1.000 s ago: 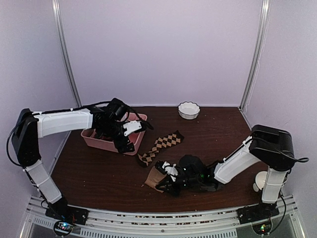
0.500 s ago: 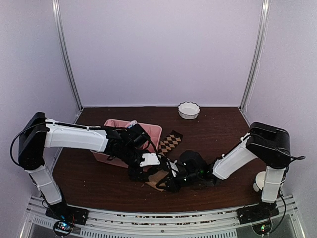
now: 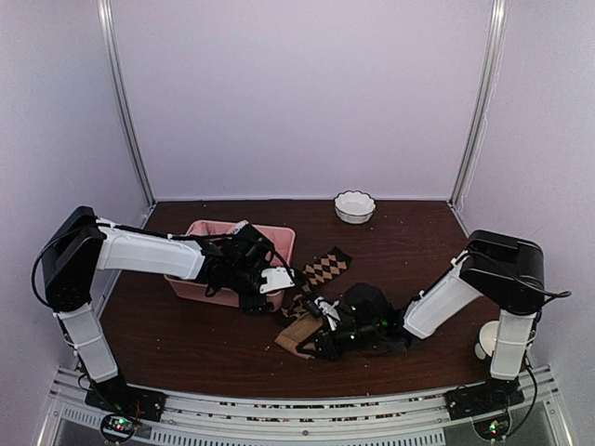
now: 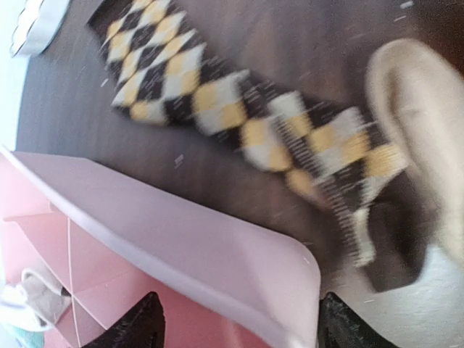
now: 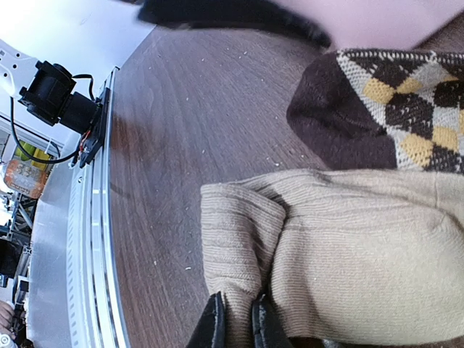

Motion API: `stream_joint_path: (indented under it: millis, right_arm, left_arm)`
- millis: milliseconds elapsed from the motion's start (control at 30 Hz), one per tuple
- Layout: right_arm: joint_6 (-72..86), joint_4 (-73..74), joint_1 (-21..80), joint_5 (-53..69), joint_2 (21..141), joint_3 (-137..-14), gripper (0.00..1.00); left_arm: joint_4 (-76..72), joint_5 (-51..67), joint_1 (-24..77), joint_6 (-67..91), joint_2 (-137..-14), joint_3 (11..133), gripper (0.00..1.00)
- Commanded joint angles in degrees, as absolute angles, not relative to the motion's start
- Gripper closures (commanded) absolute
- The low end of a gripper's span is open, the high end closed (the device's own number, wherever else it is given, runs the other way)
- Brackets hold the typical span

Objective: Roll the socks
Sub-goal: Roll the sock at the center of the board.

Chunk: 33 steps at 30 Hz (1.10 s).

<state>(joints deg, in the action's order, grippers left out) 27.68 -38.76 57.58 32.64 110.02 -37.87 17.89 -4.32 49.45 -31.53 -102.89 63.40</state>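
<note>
Seems to be starting the roll. Straddling the pink tray's (image 4: 181, 239) corner wall with left fingers (image 4: 138, 326) spread wide, gripping nothing. Pinching the tan sock's (image 5: 348, 275) folded edge, front-centre and touching the argyle sock's (image 4: 217, 101) dark end, in closed right fingers (image 5: 217, 326). Next calls for turning that edge over itself, keeping it tight. Around: pale plain walls (image 3: 297, 93), dark speckled wood counter (image 3: 186, 334), small white bowl (image 3: 354, 206) at back.

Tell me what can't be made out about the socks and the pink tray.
Top view: the left tool hides part of the argyle sock; the right tool covers much of the tan sock.
Left wrist view: blur smears the argyle pattern; pink tray contents cut off at left.
Right wrist view: both socks run off the right edge.
</note>
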Motion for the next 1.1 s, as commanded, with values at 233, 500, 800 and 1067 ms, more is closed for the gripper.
stream_joint_path:
  millis: [233, 500, 800, 1067]
  right_arm:
    - [28.58, -25.03, 57.67, 32.41, 113.85, -32.57, 1.0]
    - [28.7, -22.93, 57.67, 32.48, 114.35, -32.91, 1.0]
    - [29.3, -22.07, 57.15, 33.03, 115.06, -33.19, 1.0]
    - [30.82, -18.16, 55.78, 33.97, 116.29, -35.38, 1.0]
  left_arm:
    - [9.72, -15.16, 41.66, -40.97, -105.77, 62.45, 0.29]
    - [17.7, -9.1, 40.78, -38.19, -102.32, 69.54, 0.03]
    - [37.78, 16.04, 46.35, -37.68, -95.76, 74.42, 0.04]
    - [35.48, 18.02, 56.22, -40.88, -99.75, 65.79, 0.21]
